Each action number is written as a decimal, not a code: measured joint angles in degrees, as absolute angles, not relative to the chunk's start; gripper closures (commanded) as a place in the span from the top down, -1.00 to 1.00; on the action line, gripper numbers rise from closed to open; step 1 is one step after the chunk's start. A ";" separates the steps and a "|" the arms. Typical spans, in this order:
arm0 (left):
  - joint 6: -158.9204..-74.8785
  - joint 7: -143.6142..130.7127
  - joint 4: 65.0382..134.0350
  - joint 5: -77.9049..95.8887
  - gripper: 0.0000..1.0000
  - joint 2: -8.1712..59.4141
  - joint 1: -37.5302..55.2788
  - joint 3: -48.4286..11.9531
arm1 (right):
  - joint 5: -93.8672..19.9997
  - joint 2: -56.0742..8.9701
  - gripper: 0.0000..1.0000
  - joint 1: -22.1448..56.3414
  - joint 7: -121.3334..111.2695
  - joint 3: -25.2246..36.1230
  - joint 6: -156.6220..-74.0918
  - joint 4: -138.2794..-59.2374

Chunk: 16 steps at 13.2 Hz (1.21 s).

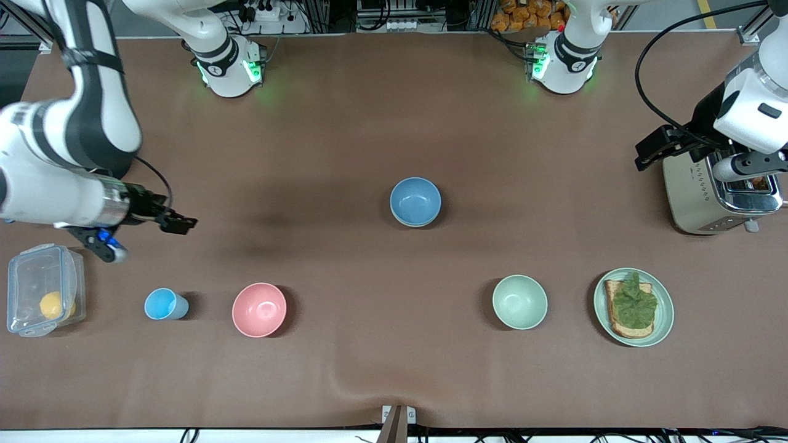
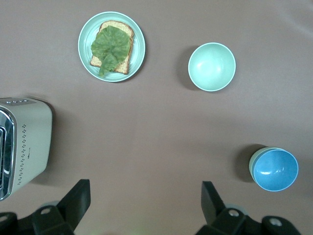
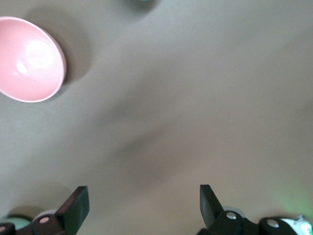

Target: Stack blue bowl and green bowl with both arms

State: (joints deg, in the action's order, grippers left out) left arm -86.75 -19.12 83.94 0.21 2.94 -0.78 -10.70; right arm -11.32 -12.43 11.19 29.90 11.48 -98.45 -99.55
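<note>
Right now both grippers hang wide open and empty, left gripper (image 1: 652,147) beside the toaster (image 1: 720,197) closer to the green bowl (image 1: 519,301), right gripper (image 1: 178,223) well off the mid-table blue bowl (image 1: 415,201).

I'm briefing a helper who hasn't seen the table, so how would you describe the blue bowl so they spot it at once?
Start from the toaster at the left arm's end of the table and look toward the table's middle. The blue bowl sits there alone, farther from the front camera than the pink bowl and the green bowl. It is wider and darker than the light-blue cup.
</note>
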 measured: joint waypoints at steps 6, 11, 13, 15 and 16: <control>-86.46 -18.73 83.93 0.21 1.00 2.91 -0.14 -10.67 | -3.31 -3.23 1.00 -1.83 22.79 -4.51 -98.21 -99.36; -86.36 -18.73 83.93 0.21 1.00 2.73 -0.13 -10.60 | -3.28 0.07 1.00 -2.89 14.56 -4.46 -97.58 -98.14; -86.18 -18.73 83.94 0.21 1.00 2.73 -0.11 -10.58 | -3.28 0.09 1.00 0.21 14.39 -2.97 -96.37 -96.01; -86.02 -18.73 83.95 0.21 1.00 2.72 -0.11 -10.56 | -3.28 0.10 1.00 1.68 14.39 -2.25 -95.34 -94.39; -85.97 -18.73 83.95 0.21 1.00 2.72 -0.11 -10.54 | -3.28 0.09 1.00 1.69 14.23 -2.07 -95.26 -94.05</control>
State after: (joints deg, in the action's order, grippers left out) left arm -85.97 -18.73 83.95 0.21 2.72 -0.11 -10.54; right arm -3.28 0.09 1.69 14.23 -2.07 -95.26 -94.05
